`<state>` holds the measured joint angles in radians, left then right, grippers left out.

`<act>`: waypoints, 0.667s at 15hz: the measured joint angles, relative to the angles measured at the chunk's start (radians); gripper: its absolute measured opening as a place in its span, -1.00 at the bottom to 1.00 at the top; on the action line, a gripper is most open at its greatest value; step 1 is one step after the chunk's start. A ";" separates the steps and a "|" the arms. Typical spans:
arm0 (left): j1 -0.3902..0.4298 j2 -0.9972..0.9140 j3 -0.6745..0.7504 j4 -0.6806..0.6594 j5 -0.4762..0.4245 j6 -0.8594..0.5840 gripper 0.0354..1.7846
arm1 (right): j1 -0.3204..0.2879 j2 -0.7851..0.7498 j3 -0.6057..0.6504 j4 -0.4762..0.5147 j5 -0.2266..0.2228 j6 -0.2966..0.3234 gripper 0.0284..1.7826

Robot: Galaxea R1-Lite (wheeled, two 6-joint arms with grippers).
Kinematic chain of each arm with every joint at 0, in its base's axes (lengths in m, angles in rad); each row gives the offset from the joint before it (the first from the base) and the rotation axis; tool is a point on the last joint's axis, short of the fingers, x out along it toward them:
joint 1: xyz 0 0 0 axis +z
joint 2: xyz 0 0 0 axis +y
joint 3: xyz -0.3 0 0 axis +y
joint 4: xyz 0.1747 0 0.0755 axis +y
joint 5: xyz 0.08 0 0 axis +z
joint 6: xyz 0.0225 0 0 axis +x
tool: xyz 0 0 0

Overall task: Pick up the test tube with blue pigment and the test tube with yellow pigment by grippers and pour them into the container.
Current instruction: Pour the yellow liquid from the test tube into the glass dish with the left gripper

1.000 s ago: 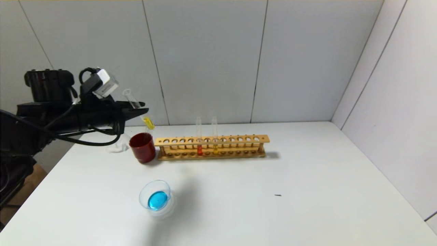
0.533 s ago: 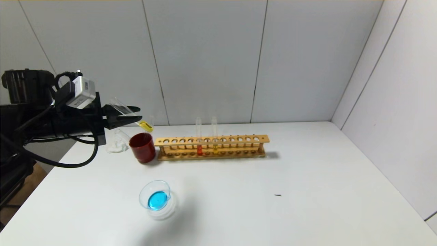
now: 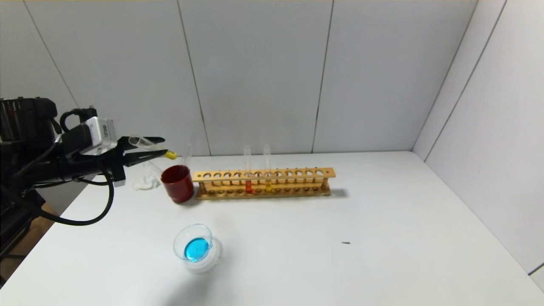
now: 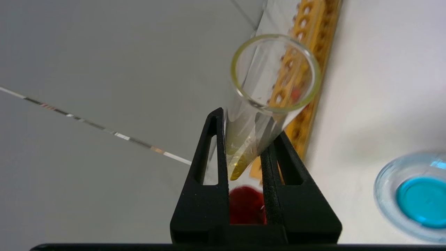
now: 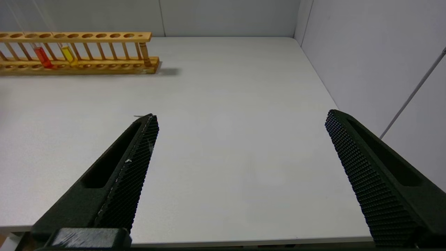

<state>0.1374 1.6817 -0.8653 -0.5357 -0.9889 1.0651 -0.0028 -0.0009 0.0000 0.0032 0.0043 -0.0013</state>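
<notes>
My left gripper (image 3: 163,145) is shut on the test tube with yellow pigment (image 3: 149,144) and holds it nearly level, up and left of the dark red cup. Its yellow end (image 3: 171,155) points toward the rack. In the left wrist view the tube (image 4: 264,104) sits between the fingers of the gripper (image 4: 248,122), open mouth toward the camera. The container (image 3: 193,238), a clear glass dish, stands near the table's front left with blue liquid in it; it also shows in the left wrist view (image 4: 383,195). No tube with blue liquid is in view. My right gripper (image 5: 242,115) is open and empty above the table's near right edge.
A dark red cup (image 3: 177,183) stands left of the wooden rack (image 3: 297,173), with an empty clear tube (image 3: 187,154) rising from it. The rack holds a red tube (image 3: 248,186) and another yellow tube (image 3: 268,185). A crumpled white thing (image 3: 144,182) lies left of the cup.
My left gripper has drawn back to the left. The yellow tube has tipped from steeply slanted to nearly level. The right arm has not moved.
</notes>
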 joint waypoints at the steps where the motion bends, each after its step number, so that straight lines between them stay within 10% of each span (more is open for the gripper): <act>1: 0.014 0.000 0.015 0.006 0.028 0.064 -0.68 | 0.000 0.000 0.000 0.000 0.000 0.000 0.96; 10: 0.014 -0.086 0.040 0.292 0.151 0.477 -0.68 | -0.001 0.000 0.000 0.000 0.000 0.000 0.96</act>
<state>0.1519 1.5962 -0.8253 -0.2438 -0.8374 1.5417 -0.0036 -0.0009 0.0000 0.0032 0.0043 -0.0013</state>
